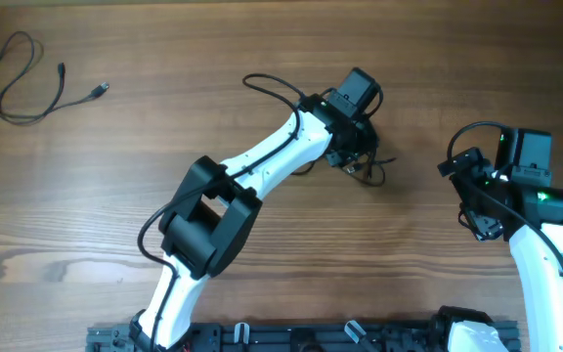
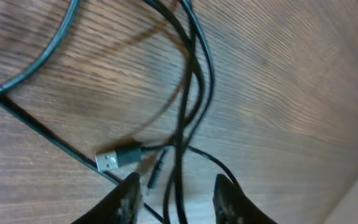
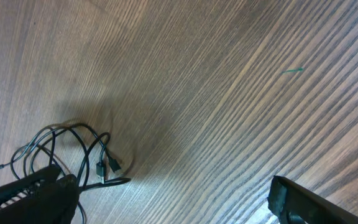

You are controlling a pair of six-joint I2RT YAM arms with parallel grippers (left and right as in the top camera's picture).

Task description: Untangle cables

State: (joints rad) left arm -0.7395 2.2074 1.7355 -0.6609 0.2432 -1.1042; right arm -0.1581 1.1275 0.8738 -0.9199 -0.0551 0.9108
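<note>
A small tangle of thin black cables (image 1: 371, 174) lies on the wooden table near the centre. My left gripper (image 1: 350, 161) hangs right over it. In the left wrist view its fingers (image 2: 178, 185) are open, with two cable strands (image 2: 180, 124) running between them and a silver USB plug (image 2: 107, 162) just ahead of the left finger. A separate loose cable (image 1: 22, 80) lies at the far left, with its plug ends apart. My right gripper (image 1: 484, 223) is open and empty to the right of the tangle. In the right wrist view (image 3: 173, 186) the tangle (image 3: 73, 152) lies beside its left finger.
The wooden table (image 1: 164, 127) fills the overhead view. The left arm's own thicker black cable (image 1: 272, 83) loops above its forearm. The arm bases (image 1: 301, 337) stand at the front edge.
</note>
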